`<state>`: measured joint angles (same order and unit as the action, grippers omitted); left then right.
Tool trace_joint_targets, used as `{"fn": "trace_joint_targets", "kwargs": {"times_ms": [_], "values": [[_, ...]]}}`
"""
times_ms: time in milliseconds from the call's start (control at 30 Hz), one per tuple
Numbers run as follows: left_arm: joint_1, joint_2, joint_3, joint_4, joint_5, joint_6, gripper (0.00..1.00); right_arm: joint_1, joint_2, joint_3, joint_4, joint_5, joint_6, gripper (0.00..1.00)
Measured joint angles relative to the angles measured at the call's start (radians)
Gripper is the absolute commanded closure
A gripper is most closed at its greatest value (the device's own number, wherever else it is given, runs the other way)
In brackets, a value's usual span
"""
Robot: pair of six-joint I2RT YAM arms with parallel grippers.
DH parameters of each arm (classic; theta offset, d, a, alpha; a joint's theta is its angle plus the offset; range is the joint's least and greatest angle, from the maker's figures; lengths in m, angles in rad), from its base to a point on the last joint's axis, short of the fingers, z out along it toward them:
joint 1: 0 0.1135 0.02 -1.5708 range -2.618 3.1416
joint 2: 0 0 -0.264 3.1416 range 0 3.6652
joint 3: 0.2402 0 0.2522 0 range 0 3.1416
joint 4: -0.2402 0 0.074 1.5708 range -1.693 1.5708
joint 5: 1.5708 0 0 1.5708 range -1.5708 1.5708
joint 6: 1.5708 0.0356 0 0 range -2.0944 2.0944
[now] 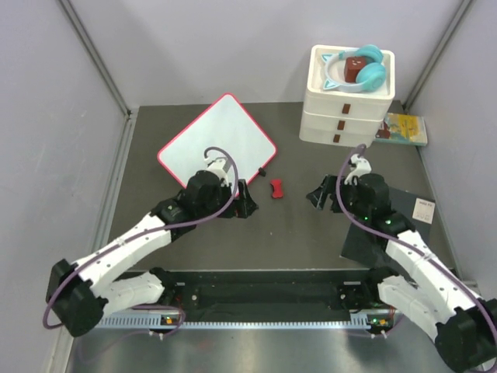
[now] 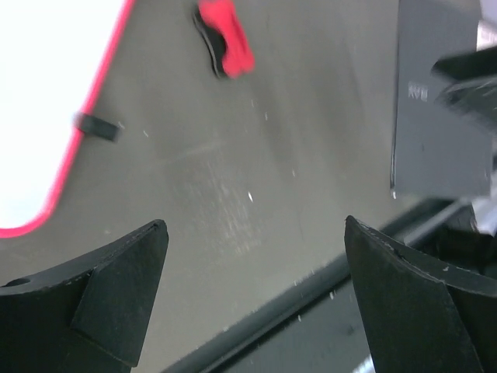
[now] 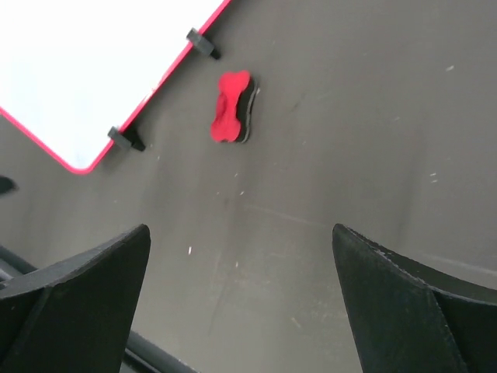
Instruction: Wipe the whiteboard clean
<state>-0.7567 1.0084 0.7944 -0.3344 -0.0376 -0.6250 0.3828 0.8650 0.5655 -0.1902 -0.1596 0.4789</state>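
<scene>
On the dark worktop (image 1: pixel 295 233), the whiteboard (image 1: pixel 217 140) lay flat toward the far left corner, turned cornerwise, its face white. A drawer stack (image 1: pixel 345 116) stood near the far right corner. The left end effector (image 1: pixel 245 203) and right end effector (image 1: pixel 318 193) hovered mid-worktop, fingers apart, gripping nothing. A red eraser (image 1: pixel 276 188) lay between them, just off the whiteboard's right corner.

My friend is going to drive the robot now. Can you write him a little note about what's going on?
Left hand: open, empty, well above the table by the whiteboard.
Right hand: open, empty, facing the left one.
Red eraser: lying on the table between the two hands, just off the whiteboard's edge, not held.
Done: nothing picked up. The whiteboard looks plain white; faint marks could be hidden by glare.
Left: grab the eraser and wipe the whiteboard.
</scene>
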Motion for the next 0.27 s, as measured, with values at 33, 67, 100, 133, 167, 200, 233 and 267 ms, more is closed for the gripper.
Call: {"fn": "trace_joint_targets", "kwargs": {"times_ms": [33,67,100,133,167,200,233,267], "values": [[0.029,0.034,0.001,0.005,0.064,0.0,0.01,-0.023,-0.018,-0.006,0.0,-0.015,-0.005,0.01],[0.066,0.074,0.001,0.016,0.131,0.0,0.01,-0.05,-0.032,-0.013,0.0,-0.028,-0.007,0.01],[0.103,0.118,0.001,0.031,0.2,-0.002,0.01,-0.079,-0.042,-0.019,0.001,-0.042,-0.007,0.01],[0.139,0.161,0.0,0.054,0.261,-0.006,0.01,-0.11,-0.047,-0.027,0.002,-0.061,-0.008,0.01],[0.169,0.203,0.0,0.076,0.31,-0.009,0.01,-0.139,-0.048,-0.032,0.0,-0.08,-0.007,0.01],[0.194,0.242,0.0,0.094,0.349,-0.01,0.01,-0.165,-0.047,-0.039,0.0,-0.096,-0.007,0.01],[0.21,0.27,0.001,0.107,0.376,-0.008,0.01,-0.185,-0.047,-0.044,0.001,-0.107,-0.008,0.01],[0.226,0.308,0.006,0.111,0.416,-0.003,0.01,-0.209,-0.047,-0.05,-0.001,-0.124,-0.008,0.01]]}}
